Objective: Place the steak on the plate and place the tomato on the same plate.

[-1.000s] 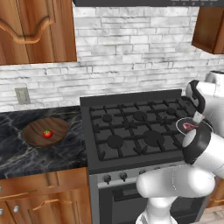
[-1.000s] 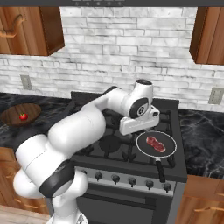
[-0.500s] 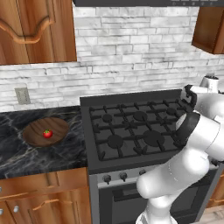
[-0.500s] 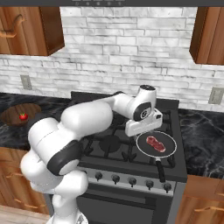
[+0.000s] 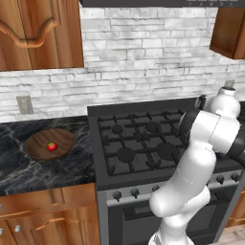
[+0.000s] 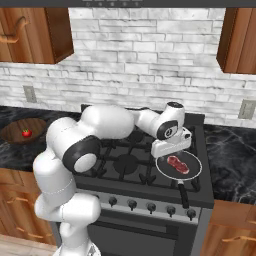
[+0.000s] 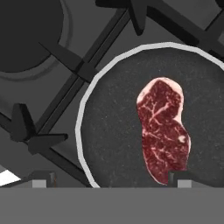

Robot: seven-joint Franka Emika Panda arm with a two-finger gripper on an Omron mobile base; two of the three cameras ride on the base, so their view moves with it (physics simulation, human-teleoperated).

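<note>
Tomato already on plate, steak not yet. Open, empty hand hangs over flat red raw steak in round dark pan. Small red tomato sits on wooden plate on counter.

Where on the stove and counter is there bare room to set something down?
Free: the stove burners left of the pan, and the dark counter in front of the wooden dish holding the tomato. Crowded: the pan, with the steak under the open gripper.
</note>
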